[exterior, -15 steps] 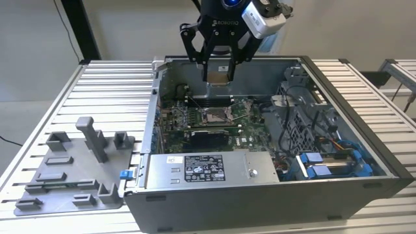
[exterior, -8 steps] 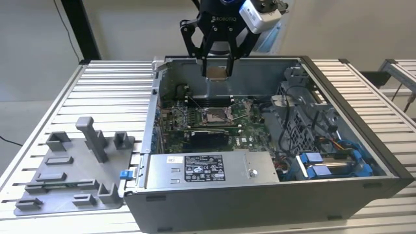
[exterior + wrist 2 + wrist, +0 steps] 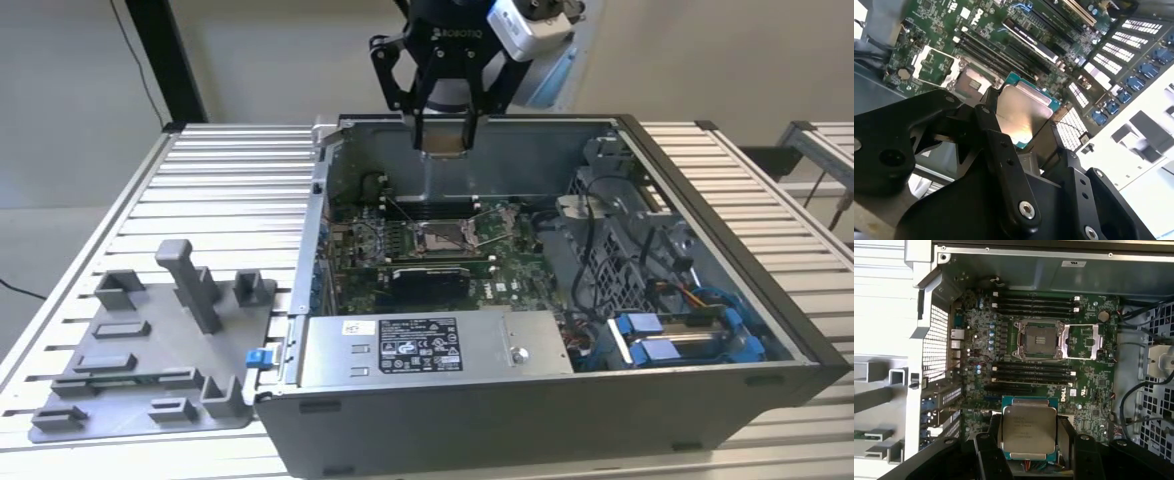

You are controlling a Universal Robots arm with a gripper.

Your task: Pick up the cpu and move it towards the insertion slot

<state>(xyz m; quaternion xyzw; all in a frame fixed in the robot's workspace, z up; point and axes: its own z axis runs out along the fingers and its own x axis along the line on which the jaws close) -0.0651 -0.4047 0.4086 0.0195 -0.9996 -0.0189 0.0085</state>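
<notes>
Aloft, fingers (image 3: 985, 450) clamped on the cpu (image 3: 1029, 432) hold it clear of the insertion slot (image 3: 1036, 339), where a slip from that edge grip could drop it onto the motherboard (image 3: 1089, 375).

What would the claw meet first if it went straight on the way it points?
Likely the green circuit board by the long black memory slots, not the insertion slot, with the cpu in the claw touching first; depth is unclear.
</notes>
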